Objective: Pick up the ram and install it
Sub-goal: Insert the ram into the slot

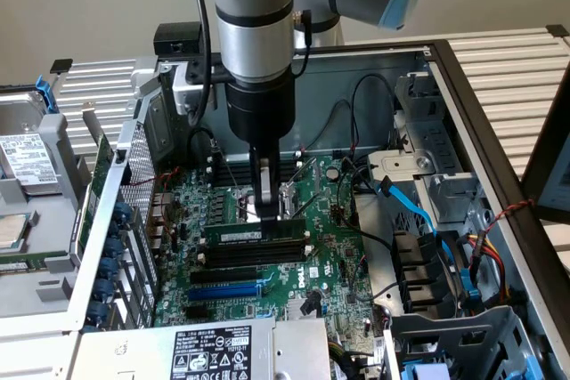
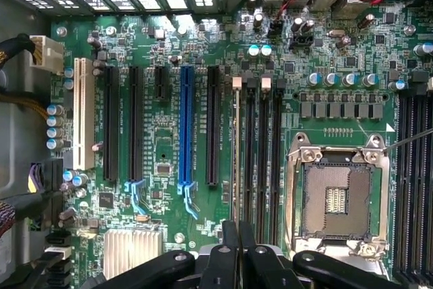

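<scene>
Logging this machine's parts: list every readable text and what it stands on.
"DELL", apparently: white logo on the motherboard.
Power supply label: print too small to read.
Drive label: too small to read.
White strip on the ram: unreadable.
Motherboard silkscreen, wrist view: too small.

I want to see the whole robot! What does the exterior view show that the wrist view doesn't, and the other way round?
Exterior view: the grey robot arm, the blue cables and the big white label near the front. Wrist view: the white slot and the silver heatsink. Both: the green board, the blue slot, and the gripper shut on the ram.
</scene>
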Tool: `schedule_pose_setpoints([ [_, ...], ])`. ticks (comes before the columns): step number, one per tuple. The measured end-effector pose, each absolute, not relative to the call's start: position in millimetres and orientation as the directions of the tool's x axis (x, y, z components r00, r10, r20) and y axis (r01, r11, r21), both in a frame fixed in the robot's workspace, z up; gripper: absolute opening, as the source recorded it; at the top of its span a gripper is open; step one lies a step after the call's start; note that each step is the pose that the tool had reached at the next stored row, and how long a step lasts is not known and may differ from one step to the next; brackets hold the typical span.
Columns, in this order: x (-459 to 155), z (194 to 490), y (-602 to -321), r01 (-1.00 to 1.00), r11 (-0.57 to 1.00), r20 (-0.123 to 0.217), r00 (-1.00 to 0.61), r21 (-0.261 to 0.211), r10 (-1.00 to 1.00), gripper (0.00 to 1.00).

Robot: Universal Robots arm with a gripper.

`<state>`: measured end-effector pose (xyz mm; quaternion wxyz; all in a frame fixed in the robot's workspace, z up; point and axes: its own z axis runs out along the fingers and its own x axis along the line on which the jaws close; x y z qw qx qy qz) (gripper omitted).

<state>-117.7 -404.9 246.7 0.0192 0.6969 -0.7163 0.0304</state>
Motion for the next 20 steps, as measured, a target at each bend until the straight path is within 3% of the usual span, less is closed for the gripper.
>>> schedule_pose_setpoints([
  [20, -119.7, 238.4, -404.3, -0.999, 0.026, 0.07, -0.027, -0.022, -0.997, 0.12],
])
